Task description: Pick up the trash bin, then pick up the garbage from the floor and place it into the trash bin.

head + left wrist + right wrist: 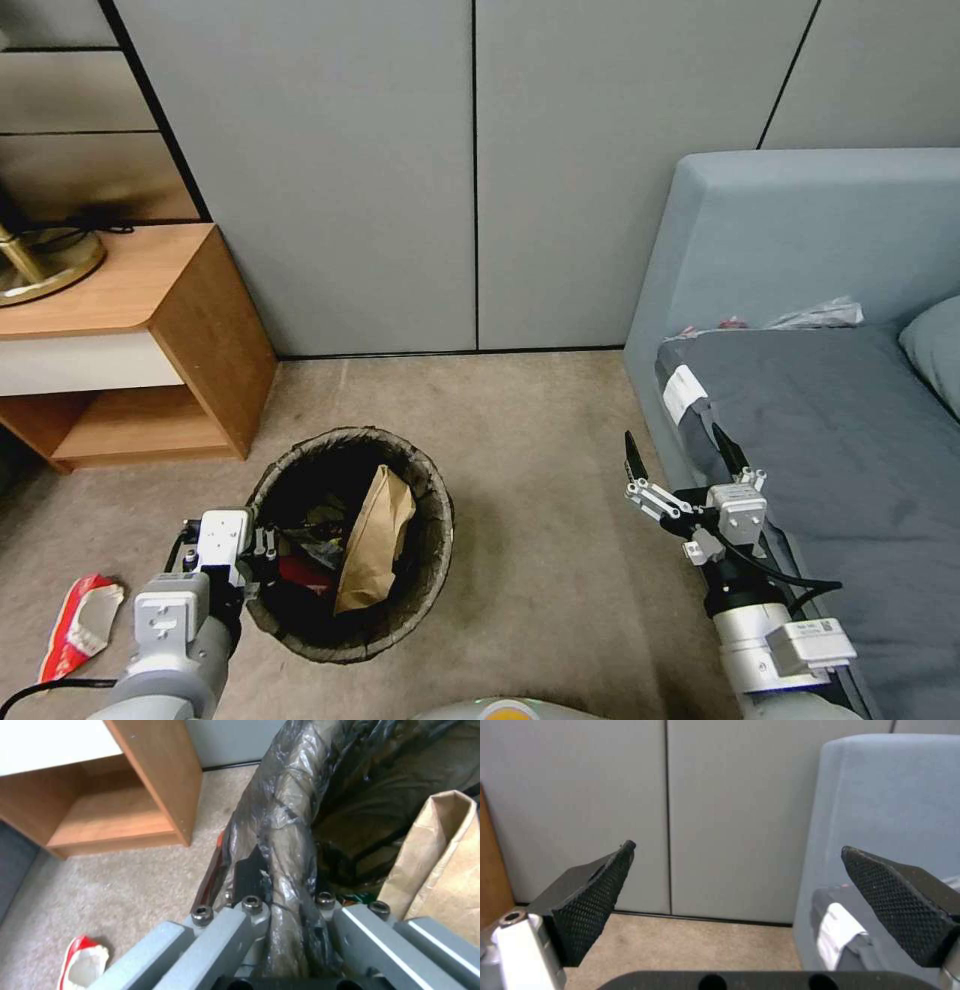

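- The left gripper point(262, 552) has its jaws clamped on the near-left rim of the small round trash bin wrapped in a dark brown-black plastic bag liner point(430, 570); in the left wrist view the crinkled liner over the rim point(285, 843) runs between the two jaws, one inside the bin and one outside.
- Inside the bin a crumpled brown paper bag point(372, 540) leans upright against the far-right wall, with a red packet point(300, 574) and dark wrappers low beside it.
- The bin is over the beige carpet floor point(540, 480), between the wooden bedside cabinet point(190, 330) and the bed.
- A torn red-and-white snack packet point(80, 622) lies on the carpet just left of the left arm, apart from the bin; its print is too small to read.
- The right gripper point(685, 455) hangs with its jaws spread wide and nothing between them, beside the edge of the grey-blue upholstered bed point(800, 220); the textured black pads point(595, 900) frame the grey wall panels point(720, 813).
- A white label point(684, 390) sits on the corner of the dark grey bedcover point(850, 440); no writing on it is legible.
- A white tag point(815, 628) on the right wrist carries small print that cannot be read.
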Robot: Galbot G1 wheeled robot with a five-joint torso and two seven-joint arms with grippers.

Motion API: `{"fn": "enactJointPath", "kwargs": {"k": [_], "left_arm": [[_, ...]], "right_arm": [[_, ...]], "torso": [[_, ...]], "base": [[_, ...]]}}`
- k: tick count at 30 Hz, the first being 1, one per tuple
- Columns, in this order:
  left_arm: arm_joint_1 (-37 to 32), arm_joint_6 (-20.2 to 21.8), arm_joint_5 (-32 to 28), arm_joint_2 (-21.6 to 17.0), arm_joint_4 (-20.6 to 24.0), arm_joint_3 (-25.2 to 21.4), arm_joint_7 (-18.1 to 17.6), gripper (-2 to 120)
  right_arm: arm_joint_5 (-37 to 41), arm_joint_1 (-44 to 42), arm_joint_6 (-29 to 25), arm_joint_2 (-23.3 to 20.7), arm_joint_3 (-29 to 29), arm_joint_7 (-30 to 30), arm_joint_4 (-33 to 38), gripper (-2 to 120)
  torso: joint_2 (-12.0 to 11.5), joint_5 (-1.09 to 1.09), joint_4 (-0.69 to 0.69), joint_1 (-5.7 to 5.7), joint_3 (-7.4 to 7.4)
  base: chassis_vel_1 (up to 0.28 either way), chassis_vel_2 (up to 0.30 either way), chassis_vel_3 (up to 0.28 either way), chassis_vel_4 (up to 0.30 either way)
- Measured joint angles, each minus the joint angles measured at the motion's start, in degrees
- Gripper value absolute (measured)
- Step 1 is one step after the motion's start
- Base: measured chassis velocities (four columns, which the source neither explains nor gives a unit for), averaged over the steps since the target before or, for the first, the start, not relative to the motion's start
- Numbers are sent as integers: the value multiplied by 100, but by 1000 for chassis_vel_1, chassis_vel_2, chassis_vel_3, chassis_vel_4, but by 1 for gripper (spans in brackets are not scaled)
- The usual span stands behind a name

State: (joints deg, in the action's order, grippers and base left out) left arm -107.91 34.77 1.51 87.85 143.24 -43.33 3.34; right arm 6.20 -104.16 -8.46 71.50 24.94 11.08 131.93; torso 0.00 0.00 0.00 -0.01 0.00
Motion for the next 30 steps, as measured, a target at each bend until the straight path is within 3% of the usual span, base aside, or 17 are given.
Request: {"fn": "enactJointPath", "kwargs": {"k": [30], "left_arm": [[127, 20, -114, -106, 0, 22, 25, 0]], "right_arm": [[-121, 110, 98, 216, -232, 116, -313, 100]], "torso": [[0, 0, 0, 0, 0]], "base": [[74, 73, 72, 80]]}}
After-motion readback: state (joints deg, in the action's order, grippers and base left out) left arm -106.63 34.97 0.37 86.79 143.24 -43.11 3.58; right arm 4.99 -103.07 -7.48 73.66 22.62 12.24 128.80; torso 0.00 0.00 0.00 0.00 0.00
